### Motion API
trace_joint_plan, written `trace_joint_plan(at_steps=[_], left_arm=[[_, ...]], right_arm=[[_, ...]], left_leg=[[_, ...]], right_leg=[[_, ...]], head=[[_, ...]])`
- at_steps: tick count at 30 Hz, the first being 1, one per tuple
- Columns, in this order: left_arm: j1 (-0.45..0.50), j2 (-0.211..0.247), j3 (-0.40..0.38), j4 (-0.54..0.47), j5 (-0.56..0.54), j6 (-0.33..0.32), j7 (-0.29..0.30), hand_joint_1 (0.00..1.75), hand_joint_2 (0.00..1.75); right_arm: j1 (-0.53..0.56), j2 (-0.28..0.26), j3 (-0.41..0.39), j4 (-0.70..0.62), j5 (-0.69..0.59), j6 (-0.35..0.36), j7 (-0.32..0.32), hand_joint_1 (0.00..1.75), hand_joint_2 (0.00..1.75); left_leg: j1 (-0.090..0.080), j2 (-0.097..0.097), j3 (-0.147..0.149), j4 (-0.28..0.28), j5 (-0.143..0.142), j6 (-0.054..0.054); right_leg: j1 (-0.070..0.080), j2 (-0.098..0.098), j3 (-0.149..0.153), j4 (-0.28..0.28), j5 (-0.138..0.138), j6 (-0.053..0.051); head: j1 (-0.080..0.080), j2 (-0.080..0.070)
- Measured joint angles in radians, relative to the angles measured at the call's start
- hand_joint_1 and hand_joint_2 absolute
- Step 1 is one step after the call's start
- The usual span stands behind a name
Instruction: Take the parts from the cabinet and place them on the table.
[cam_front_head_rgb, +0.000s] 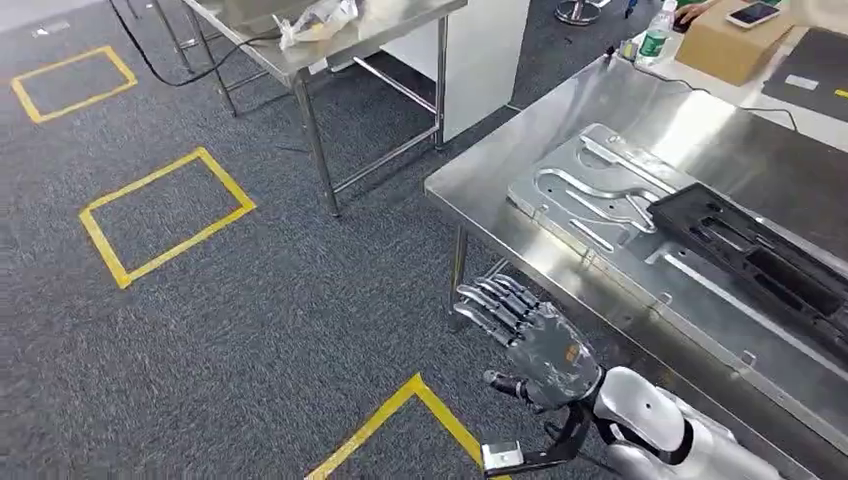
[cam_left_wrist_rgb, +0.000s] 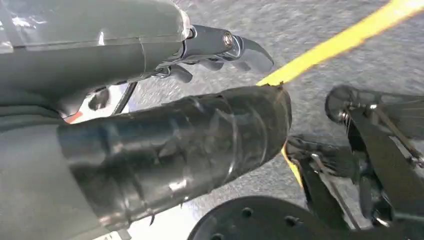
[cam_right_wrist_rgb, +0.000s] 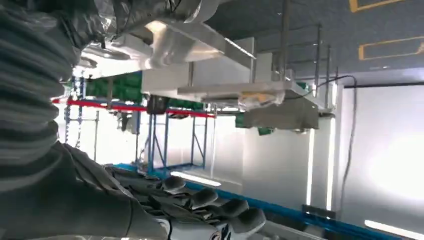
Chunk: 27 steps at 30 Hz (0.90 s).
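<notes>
Presently, table (cam_front_head_rgb: 520, 150): stainless steel, on the right in head view, carrying two parts.
Metal plate (cam_front_head_rgb: 600, 195): largest part, flat on the table near its front edge; silver, with raised curved channels. Judged stiff, fairly heavy, slick-faced; best taken along an edge.
Black tray (cam_front_head_rgb: 760, 262): long, moulded, with recessed pockets; lying partly over the plate's far side. Judged rigid plastic, lighter than the plate; best taken by a long side rim.
Second table (cam_front_head_rgb: 330, 45): steel, well apart, across the grey carpet; clear plastic wrapping on top.
Cabinet: not identifiable with certainty.
Right hand (cam_front_head_rgb: 535, 335): raised in front of the table edge, just below it in head view, touching nothing; fingers extended close together, slightly bent, nothing held.
Left hand (cam_left_wrist_rgb: 215, 47): hanging above carpet and yellow tape; fingers mostly hidden behind the arm, state cannot be told.
Cardboard box (cam_front_head_rgb: 735, 40): far corner, a phone on top.
Bottle (cam_front_head_rgb: 655, 35): upright beside the box.
</notes>
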Motion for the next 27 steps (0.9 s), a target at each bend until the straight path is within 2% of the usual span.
trace_joint_plan(at_steps=[1, 2, 3, 4, 5, 6, 7, 8, 9, 11, 12, 13, 14, 15, 16, 17, 18, 19, 20, 21, 22, 23, 24, 26, 27], left_arm=[[0.0, 0.0, 0.0, 0.0, -0.003, 0.002, 0.001, 0.0, 0.0], [0.001, 0.0, 0.0, 0.0, -0.003, 0.002, 0.002, 0.0, 0.0], [0.002, 0.0, 0.0, 0.0, -0.003, 0.002, 0.002, 0.0, 0.0], [0.002, -0.001, 0.0, 0.0, -0.005, 0.004, 0.002, 0.0, 0.0], [0.002, -0.001, 0.0, 0.0, -0.006, 0.005, 0.002, 0.0, 0.0], [0.001, -0.001, 0.0, 0.0, -0.006, 0.006, 0.002, 0.0, 0.0], [0.0, -0.001, 0.0, 0.0, -0.006, 0.011, 0.002, 0.0, 0.0], [-0.001, 0.0, 0.0, 0.0, -0.007, 0.015, 0.003, 0.0, 0.0], [-0.001, -0.001, 0.0, 0.0, -0.008, 0.02, 0.003, 0.0, 0.0], [0.002, -0.001, 0.001, 0.0, -0.009, 0.027, 0.009, 0.0, 0.0], [0.007, -0.001, 0.002, 0.0, -0.009, 0.031, 0.012, 0.0, 0.0], [0.009, -0.004, 0.003, 0.0, -0.009, 0.034, 0.012, 0.0, 0.0], [0.007, -0.006, 0.003, 0.0, -0.01, 0.035, 0.013, 0.0, 0.0], [0.004, -0.006, 0.003, 0.0, -0.01, 0.037, 0.014, 0.0, 0.0], [0.005, -0.007, 0.003, 0.0, -0.01, 0.037, 0.014, 0.0, 0.0], [0.006, -0.008, 0.004, 0.0, -0.01, 0.037, 0.013, 0.0, 0.0], [0.006, -0.009, 0.005, 0.0, -0.01, 0.037, 0.012, 0.0, 0.0], [0.006, -0.01, 0.006, 0.0, -0.009, 0.038, 0.008, 0.0, 0.0], [0.007, -0.01, 0.007, 0.0, -0.008, 0.037, 0.0, 0.0, 0.0], [0.008, -0.011, 0.01, 0.0, -0.005, 0.038, -0.011, 0.0, 0.0], [0.007, -0.013, 0.013, 0.0, -0.003, 0.04, -0.018, 0.0, 0.0], [0.006, -0.014, 0.015, 0.0, -0.003, 0.044, -0.019, 0.0, 0.0], [0.006, -0.016, 0.017, 0.0, -0.005, 0.05, -0.017, 0.0, 0.0], [0.006, -0.018, 0.02, 0.0, -0.008, 0.066, -0.008, 0.0, 0.0], [0.01, -0.02, 0.021, 0.0, -0.009, 0.075, -0.004, 0.0, 0.0]], right_arm=[[0.025, 0.016, 0.001, 0.004, 0.02, -0.021, 0.007, 0.0, 1.75], [0.042, 0.033, 0.005, 0.015, 0.034, -0.046, 0.008, 0.0, 1.75], [0.051, 0.048, 0.013, 0.027, 0.04, -0.067, 0.013, 0.0, 1.75], [0.057, 0.058, 0.018, 0.039, 0.043, -0.077, 0.016, 0.0, 1.75], [0.069, 0.065, 0.02, 0.05, 0.038, -0.092, 0.028, 0.0, 1.75], [0.087, 0.075, 0.02, 0.065, 0.025, -0.111, 0.042, 0.0, 1.75], [0.109, 0.088, 0.02, 0.086, -0.006, -0.14, 0.063, 0.0, 1.75], [0.137, 0.103, 0.02, 0.111, -0.042, -0.167, 0.076, 0.0, 1.75], [0.153, 0.117, 0.02, 0.148, -0.078, -0.198, 0.08, 0.0, 1.75], [0.172, 0.16, 0.023, 0.253, -0.141, -0.278, 0.085, 0.0, 1.75], [0.171, 0.185, 0.023, 0.315, -0.165, -0.311, 0.076, 0.0, 1.75], [0.168, 0.211, 0.024, 0.396, -0.191, -0.321, 0.064, 0.0, 1.75], [0.174, 0.235, 0.026, 0.46, -0.198, -0.326, 0.052, 0.0, 1.75], [0.185, 0.247, 0.027, 0.516, -0.216, -0.327, 0.046, 0.0, 1.75], [0.191, 0.261, 0.028, 0.562, -0.247, -0.327, 0.035, 0.0, 1.75], [0.186, 0.277, 0.028, 0.616, -0.285, -0.326, 0.017, 0.0, 1.75], [0.172, 0.302, 0.026, 0.693, -0.333, -0.327, -0.016, 0.0, 1.75], [0.153, 0.329, 0.021, 0.787, -0.375, -0.327, -0.063, 0.0, 1.75], [0.136, 0.352, 0.014, 0.871, -0.41, -0.328, -0.108, 0.0, 1.75], [0.116, 0.379, 0.001, 0.977, -0.454, -0.328, -0.16, 0.0, 1.75], [0.093, 0.404, -0.014, 1.078, -0.488, -0.328, -0.195, 0.0, 1.75], [0.073, 0.429, -0.03, 1.177, -0.517, -0.324, -0.212, 0.0, 1.75], [0.057, 0.457, -0.049, 1.275, -0.551, -0.31, -0.208, 0.0, 1.75], [0.039, 0.502, -0.081, 1.404, -0.607, -0.243, -0.16, 0.0, 1.75], [0.033, 0.524, -0.1, 1.447, -0.631, -0.185, -0.121, 0.0, 1.75]], left_leg=[[0.004, 0.004, -0.013, 0.073, -0.048, -0.005], [0.005, 0.006, -0.018, 0.131, -0.066, -0.01], [0.006, 0.007, -0.01, 0.163, -0.05, -0.012], [0.007, 0.008, 0.014, 0.157, -0.013, -0.015], [0.007, 0.011, 0.057, 0.115, 0.025, -0.014], [0.007, 0.019, 0.113, 0.05, 0.042, -0.011], [0.004, 0.058, 0.195, -0.05, 0.029, -0.005], [-0.003, 0.077, 0.262, -0.139, -0.001, -0.001], [-0.007, 0.076, 0.279, -0.179, -0.017, 0.008], [-0.011, 0.055, 0.266, -0.19, -0.015, 0.015], [-0.009, 0.05, 0.265, -0.203, -0.003, 0.026], [0.0, 0.045, 0.265, -0.216, 0.013, 0.031], [-0.001, 0.038, 0.254, -0.219, 0.024, 0.041], [-0.002, 0.031, 0.241, -0.217, 0.032, 0.052], [-0.005, 0.02, 0.227, -0.213, 0.041, 0.052], [-0.007, 0.01, 0.21, -0.21, 0.051, 0.054], [-0.008, 0.0, 0.195, -0.203, 0.06, 0.052], [-0.008, -0.013, 0.177, -0.199, 0.065, 0.051], [-0.007, -0.024, 0.161, -0.191, 0.073, 0.047], [-0.005, -0.036, 0.144, -0.182, 0.079, 0.043], [-0.005, -0.046, 0.131, -0.17, 0.083, 0.037], [-0.008, -0.054, 0.116, -0.16, 0.085, 0.032], [-0.01, -0.067, 0.107, -0.147, 0.088, 0.026], [-0.009, -0.087, 0.102, -0.147, 0.102, 0.011], [-0.006, -0.099, 0.097, -0.147, 0.108, 0.004]], right_leg=[[0.003, -0.015, -0.012, 0.001, 0.009, 0.0], [0.004, -0.031, -0.025, 0.003, 0.017, 0.0], [0.004, -0.045, -0.041, 0.007, 0.024, 0.001], [0.005, -0.058, -0.057, 0.009, 0.032, 0.003], [0.005, -0.07, -0.071, 0.013, 0.039, 0.006], [0.005, -0.081, -0.08, 0.014, 0.045, 0.009], [0.008, -0.094, -0.074, 0.016, 0.049, 0.013], [0.011, -0.109, -0.077, 0.017, 0.05, 0.016], [0.01, -0.12, -0.074, 0.016, 0.056, 0.022], [0.009, -0.143, -0.076, 0.011, 0.073, 0.034], [0.009, -0.149, -0.073, 0.006, 0.08, 0.041], [0.003, -0.093, -0.077, 0.018, 0.056, 0.049], [0.002, -0.037, -0.087, 0.051, 0.005, 0.051], [0.001, -0.01, -0.105, 0.112, -0.053, 0.051], [0.002, 0.001, -0.125, 0.182, -0.101, 0.052], [0.003, 0.006, -0.142, 0.247, -0.131, 0.052], [0.003, 0.006, -0.143, 0.281, -0.127, 0.052], [0.003, 0.007, -0.124, 0.27, -0.096, 0.052], [0.001, 0.008, -0.091, 0.228, -0.053, 0.052], [-0.001, 0.013, -0.042, 0.16, -0.014, 0.051], [-0.005, 0.038, 0.012, 0.082, -0.005, 0.05], [-0.005, 0.076, 0.049, 0.019, -0.039, 0.048], [-0.004, 0.078, 0.054, 0.0, -0.054, 0.043], [0.0, 0.055, 0.047, 0.0, -0.054, 0.035], [-0.001, 0.042, 0.046, -0.003, -0.047, 0.024]], head=[[0.0, 0.0], [0.0, 0.0], [0.0, 0.0], [0.0, 0.0], [0.0, 0.0], [0.0, 0.0], [0.0, 0.0], [0.001, 0.0], [0.0, 0.001], [0.001, 0.0], [0.0, 0.0], [0.001, 0.0], [0.001, 0.0], [0.001, 0.0], [0.001, 0.0], [0.0, 0.0], [0.0, 0.0], [0.001, 0.0], [0.0, 0.0], [0.0, 0.0], [0.001, 0.0], [0.001, 0.0], [0.0, 0.0], [0.0, 0.0], [0.0, 0.0]])
